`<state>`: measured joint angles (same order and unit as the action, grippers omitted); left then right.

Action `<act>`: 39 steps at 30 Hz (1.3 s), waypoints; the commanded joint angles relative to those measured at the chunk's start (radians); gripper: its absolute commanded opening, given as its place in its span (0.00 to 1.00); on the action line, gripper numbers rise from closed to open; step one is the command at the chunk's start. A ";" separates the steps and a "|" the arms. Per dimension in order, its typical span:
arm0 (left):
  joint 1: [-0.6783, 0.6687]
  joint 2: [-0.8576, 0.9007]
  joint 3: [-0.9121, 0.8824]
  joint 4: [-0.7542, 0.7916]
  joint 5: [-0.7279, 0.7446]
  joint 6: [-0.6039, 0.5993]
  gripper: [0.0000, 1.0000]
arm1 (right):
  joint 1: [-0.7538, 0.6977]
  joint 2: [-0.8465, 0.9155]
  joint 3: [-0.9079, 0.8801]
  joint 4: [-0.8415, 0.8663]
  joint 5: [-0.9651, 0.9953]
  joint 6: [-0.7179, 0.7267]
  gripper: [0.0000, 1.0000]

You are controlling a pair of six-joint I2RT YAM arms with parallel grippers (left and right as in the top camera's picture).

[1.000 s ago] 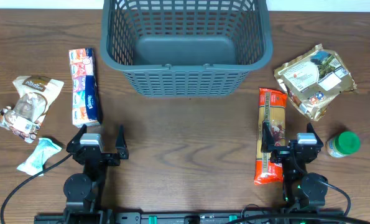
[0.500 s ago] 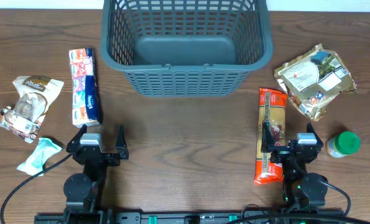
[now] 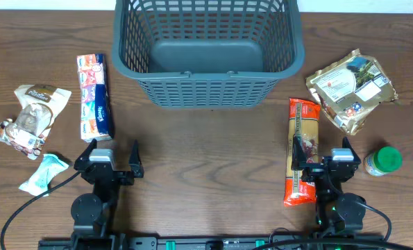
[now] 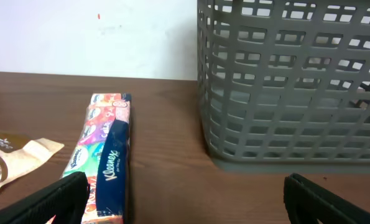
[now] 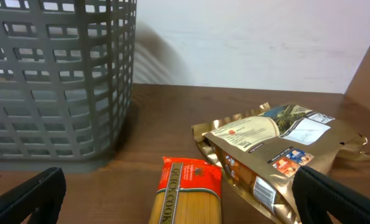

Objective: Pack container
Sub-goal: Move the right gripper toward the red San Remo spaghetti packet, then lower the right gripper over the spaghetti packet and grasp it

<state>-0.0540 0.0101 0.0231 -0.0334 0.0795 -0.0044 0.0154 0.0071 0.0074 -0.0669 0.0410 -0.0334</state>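
The dark grey lattice basket (image 3: 207,52) stands empty at the table's far middle; it also shows in the left wrist view (image 4: 290,87) and the right wrist view (image 5: 54,81). My left gripper (image 3: 111,157) is open and empty near the front edge, just in front of a Kleenex tissue pack (image 3: 95,96) (image 4: 107,158). My right gripper (image 3: 322,158) is open and empty, high above the table by the middle of an orange spaghetti packet (image 3: 302,149) (image 5: 188,193). A gold foil pouch (image 3: 350,86) (image 5: 278,152) lies at the right.
A brown snack bag (image 3: 30,118) and a small teal packet (image 3: 44,173) lie at the left. A green-lidded jar (image 3: 383,160) stands at the right, next to my right gripper. A white wall rises behind the table.
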 commanded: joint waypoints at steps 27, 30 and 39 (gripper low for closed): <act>0.005 0.198 0.319 -0.392 0.025 -0.163 0.98 | -0.027 0.097 0.188 -0.282 -0.137 0.249 0.99; 0.005 0.334 0.455 -0.488 0.014 -0.093 0.98 | -0.047 0.213 0.348 -0.412 -0.124 0.207 0.99; 0.005 0.658 0.717 -0.610 0.015 -0.068 0.98 | -0.102 0.773 1.085 -1.089 -0.090 0.200 0.99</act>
<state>-0.0540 0.6163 0.6777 -0.6300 0.0948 -0.0963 -0.0669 0.6533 0.9157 -1.0595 -0.0715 0.1806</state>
